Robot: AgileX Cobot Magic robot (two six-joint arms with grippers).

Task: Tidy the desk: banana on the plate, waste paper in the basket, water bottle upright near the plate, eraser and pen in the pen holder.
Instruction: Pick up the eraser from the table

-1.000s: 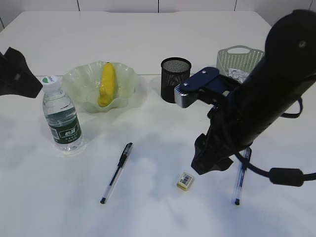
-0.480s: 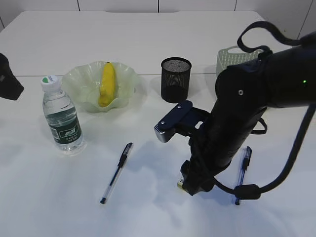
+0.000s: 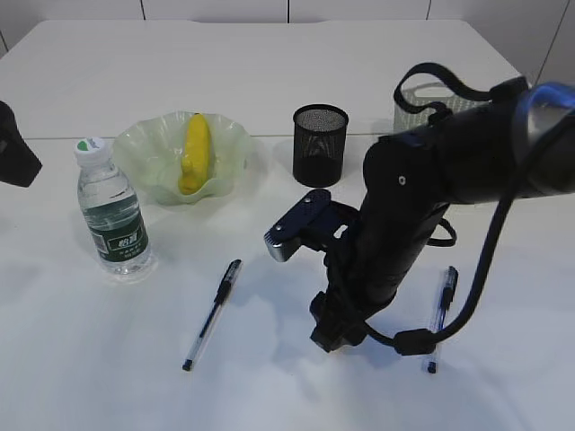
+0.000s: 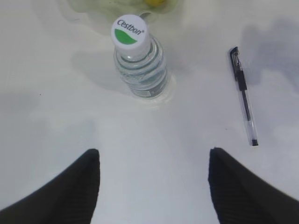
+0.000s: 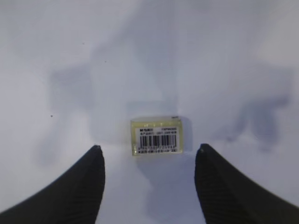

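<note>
The banana [image 3: 195, 151] lies in the green plate [image 3: 148, 144]. Just left of the plate, the water bottle [image 3: 110, 211] [image 4: 138, 60] stands upright. My right gripper [image 3: 334, 337] [image 5: 148, 146] is low over the desk [image 3: 269, 386] and open. The eraser [image 5: 156, 136] lies flat with its near edge between the fingertips, untouched; the exterior view hides it. A black pen [image 3: 212, 312] [image 4: 244, 95] and a blue pen [image 3: 439, 314] lie on the desk. The pen holder [image 3: 319, 144] stands behind the arm. My left gripper [image 4: 154, 150] is open and empty, back from the bottle. The waste paper is hidden.
The basket [image 3: 415, 97] at the back right shows only partly behind my right arm [image 3: 422, 189]. A cable loop [image 3: 449, 328] from that arm hangs close to the blue pen. Part of my left arm [image 3: 13, 153] shows at the left edge.
My right arm has swung left and down onto the spot where the eraser lay, covering it in the exterior view. My left arm has drawn back to the left edge.
</note>
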